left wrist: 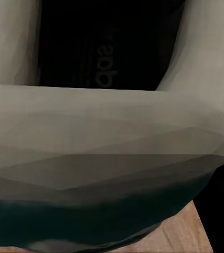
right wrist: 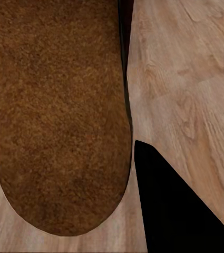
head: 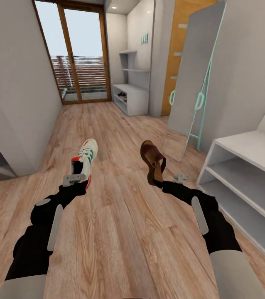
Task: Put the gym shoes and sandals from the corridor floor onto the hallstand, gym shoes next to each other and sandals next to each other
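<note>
The left gripper (head: 75, 179) is clamped on a gym shoe's (head: 85, 160) heel at centre-left; the right gripper (head: 165, 181) grips a sandal (head: 152, 160) at centre. Both are lifted off the corridor floor (head: 124, 232). The hallstand (head: 249, 174) at right has bare shelves, so placing remains.

Both arms wear matte black casings over pale grey upper segments near the shoulders. A light grey oblong strip runs along each forearm. The left claw (head: 75, 179) and right claw (head: 180, 178) are black, with small, light grey, angular metal parts beside them.
</note>
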{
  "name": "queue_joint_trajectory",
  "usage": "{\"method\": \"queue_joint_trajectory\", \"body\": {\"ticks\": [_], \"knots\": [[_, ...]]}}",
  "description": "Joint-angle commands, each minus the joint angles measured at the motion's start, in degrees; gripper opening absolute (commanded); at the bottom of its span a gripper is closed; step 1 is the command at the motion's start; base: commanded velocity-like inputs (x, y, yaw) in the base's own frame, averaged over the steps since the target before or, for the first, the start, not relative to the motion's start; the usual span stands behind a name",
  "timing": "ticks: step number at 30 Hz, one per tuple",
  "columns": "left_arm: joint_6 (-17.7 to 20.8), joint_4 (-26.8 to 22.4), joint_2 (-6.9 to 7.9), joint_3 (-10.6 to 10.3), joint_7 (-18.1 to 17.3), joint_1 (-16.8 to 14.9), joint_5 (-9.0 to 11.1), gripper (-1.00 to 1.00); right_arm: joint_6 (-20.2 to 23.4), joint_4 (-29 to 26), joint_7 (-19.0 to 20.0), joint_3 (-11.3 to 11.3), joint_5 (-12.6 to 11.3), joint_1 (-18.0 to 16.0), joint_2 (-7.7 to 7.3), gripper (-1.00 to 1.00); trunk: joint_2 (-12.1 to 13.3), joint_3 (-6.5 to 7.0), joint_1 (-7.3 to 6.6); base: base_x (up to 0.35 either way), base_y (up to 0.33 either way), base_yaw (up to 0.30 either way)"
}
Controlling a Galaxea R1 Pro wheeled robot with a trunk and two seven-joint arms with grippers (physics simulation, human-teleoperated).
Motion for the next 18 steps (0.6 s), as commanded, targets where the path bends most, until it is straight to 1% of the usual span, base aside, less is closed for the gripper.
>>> {"method": "queue_joint_trajectory", "body": {"ticks": [1, 3, 8, 14, 18], "knots": [[0.3, 0.0, -0.06, 0.2, -0.4, 0.0, 0.0, -1.00, 0.6, -0.1, 0.1, -0.2, -0.5, 0.0, 0.07, -1.00, 0.0, 0.02, 0.02, 0.289, 0.183, 0.201], [0.3, 0.2, -0.13, 0.2, -0.4, 0.0, 0.0, -1.00, 0.6, -0.1, 0.1, -0.2, -0.5, 0.0, 0.07, -1.00, 0.0, 0.17, 0.02, 0.289, 0.183, 0.199], [0.2, 1.3, -1.11, 0.2, -0.4, 0.0, -0.1, -1.00, 0.5, -0.1, 0.1, -0.2, -0.5, 0.0, 0.07, -1.00, 0.0, 0.54, 0.02, 0.288, 0.183, 0.194], [0.2, 1.5, -1.20, 0.2, -0.4, 0.0, -0.1, -1.00, 0.5, -0.1, 0.1, -0.2, -0.5, 0.0, 0.09, -1.00, 0.0, 0.98, 0.02, 0.294, 0.157, 0.190], [0.2, 1.5, -1.21, 0.2, -0.4, 0.0, -0.1, -1.00, 0.5, -0.1, 0.1, -0.2, -0.5, 0.0, 0.05, -1.00, 0.0, 1.29, 0.02, 0.330, 0.038, 0.171]]}}
